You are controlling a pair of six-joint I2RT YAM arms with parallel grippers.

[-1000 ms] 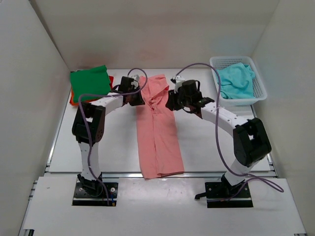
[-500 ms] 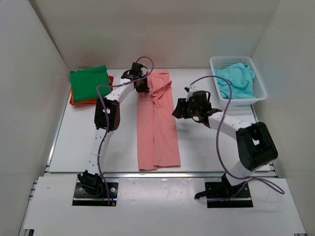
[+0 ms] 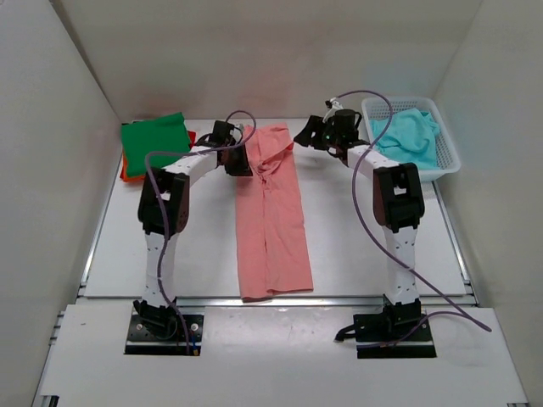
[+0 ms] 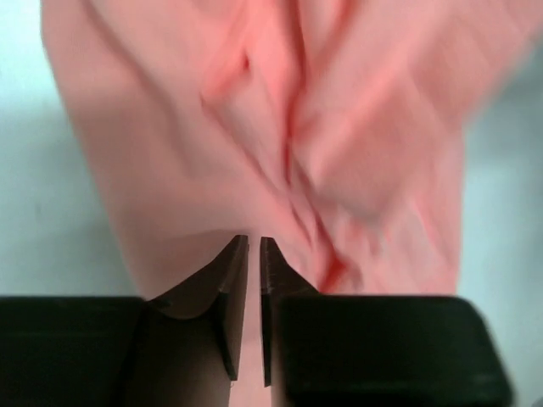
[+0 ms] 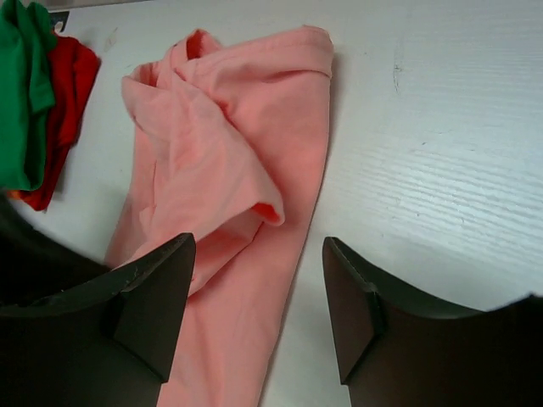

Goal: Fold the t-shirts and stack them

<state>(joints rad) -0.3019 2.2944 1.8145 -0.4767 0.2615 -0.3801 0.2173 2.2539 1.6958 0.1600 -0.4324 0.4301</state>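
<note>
Salmon pink t-shirt: long strip with its sides folded in, hem nearest the arm bases.
Left gripper: over the shirt's left side, below the far-left corner, closed to a slit; can't tell if cloth is nipped.
Right gripper: spread wide over the shirt's far-right corner, probably lining up a matching pinch.
Green t-shirt: folded on the orange-red t-shirt, far left of the pink shirt; this is the stack.
Turquoise t-shirt: crumpled in the white mesh basket, far right.
</note>
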